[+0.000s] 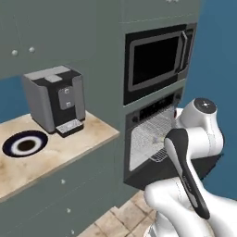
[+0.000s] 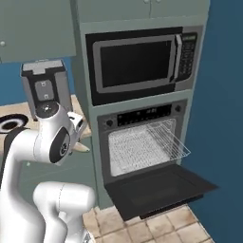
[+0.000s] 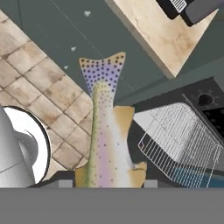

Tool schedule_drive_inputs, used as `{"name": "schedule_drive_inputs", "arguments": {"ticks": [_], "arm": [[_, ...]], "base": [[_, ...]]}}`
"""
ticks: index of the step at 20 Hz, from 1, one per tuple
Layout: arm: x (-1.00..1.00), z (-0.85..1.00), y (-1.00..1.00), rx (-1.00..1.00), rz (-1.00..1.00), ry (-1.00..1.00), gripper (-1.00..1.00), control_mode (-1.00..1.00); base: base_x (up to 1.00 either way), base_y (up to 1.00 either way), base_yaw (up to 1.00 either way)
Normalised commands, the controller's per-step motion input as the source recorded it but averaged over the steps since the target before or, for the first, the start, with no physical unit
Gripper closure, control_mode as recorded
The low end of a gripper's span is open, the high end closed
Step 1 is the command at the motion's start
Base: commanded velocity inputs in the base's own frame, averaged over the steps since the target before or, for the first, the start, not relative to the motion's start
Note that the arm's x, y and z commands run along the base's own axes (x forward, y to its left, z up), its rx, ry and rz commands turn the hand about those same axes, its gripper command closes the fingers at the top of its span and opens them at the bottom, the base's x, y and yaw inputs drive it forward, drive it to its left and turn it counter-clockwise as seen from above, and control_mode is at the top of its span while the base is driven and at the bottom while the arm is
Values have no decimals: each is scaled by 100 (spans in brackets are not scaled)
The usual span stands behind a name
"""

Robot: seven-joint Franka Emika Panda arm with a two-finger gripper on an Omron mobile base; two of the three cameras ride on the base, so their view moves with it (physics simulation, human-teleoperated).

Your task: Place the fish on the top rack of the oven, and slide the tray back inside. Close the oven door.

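Beige floor tiles (image 3: 30,83) under speckled fish (image 3: 105,131) (wire-grid top rack (image 3: 179,135) beside)

The fish (image 3: 106,144) is pale yellowish-tan with a lilac-pink stripe down its middle, a greenish edge, and small dark dots that crowd thickest on its purple-tinted forked tail. The top rack (image 2: 147,142) is a silvery wire grid against a pale oven cavity. The oven door (image 2: 159,190) is flat black. Above it, the microwave (image 2: 142,59) has a black window in a grey frame. The coffee machine (image 1: 53,99) is grey and black. The plate (image 1: 25,144) is white with a dark blue rim and a dark centre. The table (image 1: 69,148) is beige marbled stone. The cabinets (image 1: 55,37) are muted grey-green, the wall (image 2: 225,118) deep blue, the floor tiles (image 3: 39,92) tan-brown.
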Motion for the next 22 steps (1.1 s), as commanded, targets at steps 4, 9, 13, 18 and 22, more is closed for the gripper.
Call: {"name": "schedule_drive_inputs", "arguments": {"ticks": [4, 9, 13, 18, 22], "arm": [[0, 0, 0, 0, 0, 0, 100, 100], [0, 0, 0, 0, 0, 0, 100, 100], [0, 0, 0, 0, 0, 0, 100, 100], [0, 0, 0, 0, 0, 0, 100, 100], [0, 0, 0, 0, 0, 0, 100, 100]], "base": [[0, 0, -55], [0, 9, -54], [0, 51, -48], [0, 84, -37], [0, 88, -32]]}}
